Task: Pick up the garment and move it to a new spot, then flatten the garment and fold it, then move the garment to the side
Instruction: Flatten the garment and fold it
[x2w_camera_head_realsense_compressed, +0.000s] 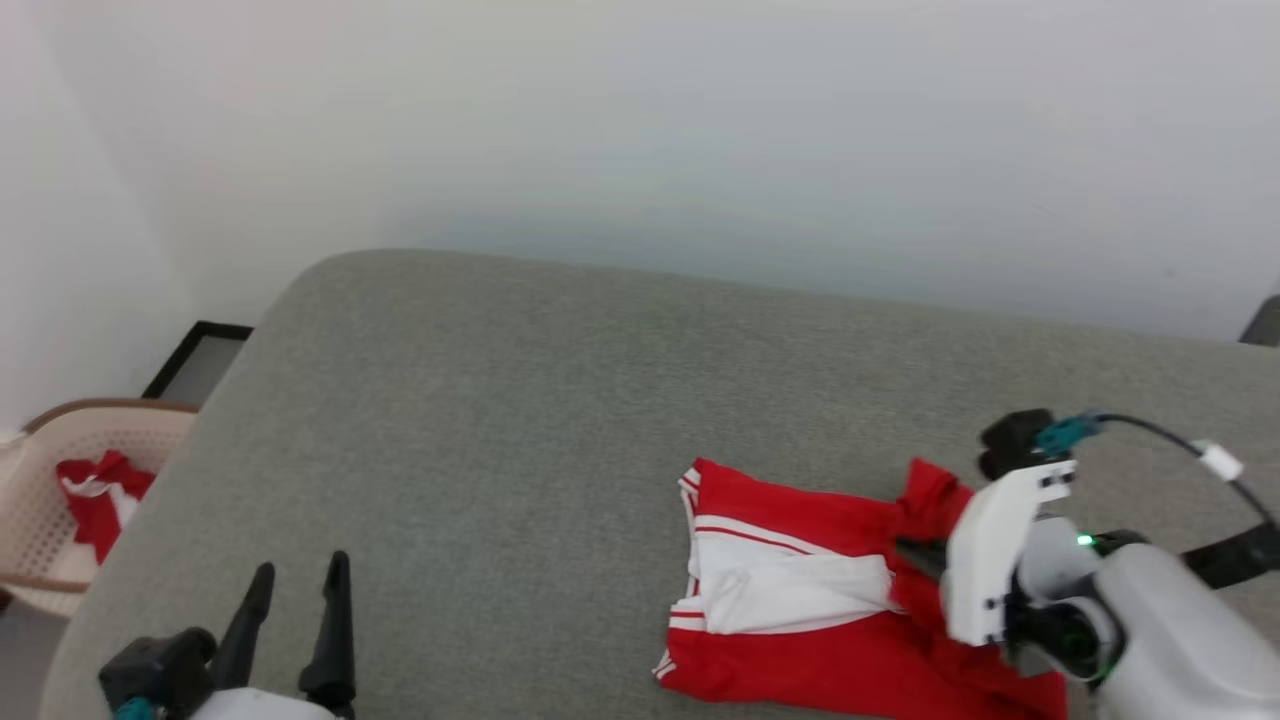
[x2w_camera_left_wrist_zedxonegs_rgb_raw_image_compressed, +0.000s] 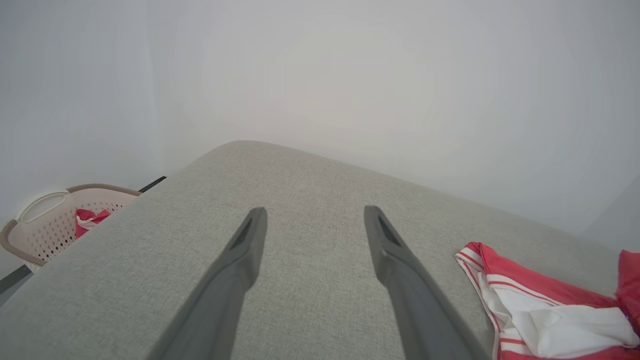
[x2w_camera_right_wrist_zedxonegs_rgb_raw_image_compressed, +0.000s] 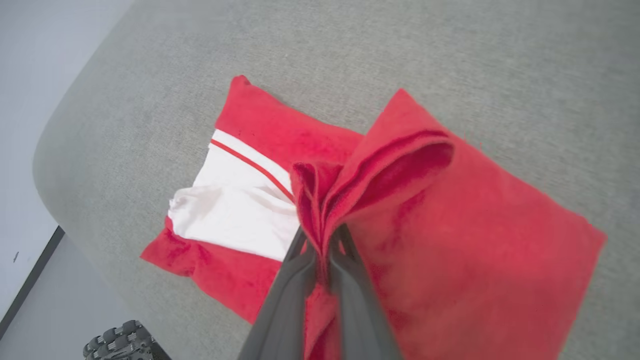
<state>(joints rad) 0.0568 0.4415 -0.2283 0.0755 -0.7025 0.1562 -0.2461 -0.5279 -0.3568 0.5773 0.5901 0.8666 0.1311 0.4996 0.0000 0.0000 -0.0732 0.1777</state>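
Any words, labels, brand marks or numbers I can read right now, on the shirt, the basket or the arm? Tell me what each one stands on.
No readable text in any view.
The garment shows plain red cloth, a white sleeve end and stripe trim, with no print or tag in sight.
The basket shows holes and no label.
The white cable tag by the right arm is too small to read.

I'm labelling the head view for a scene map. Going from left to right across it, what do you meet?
basket → left gripper → garment
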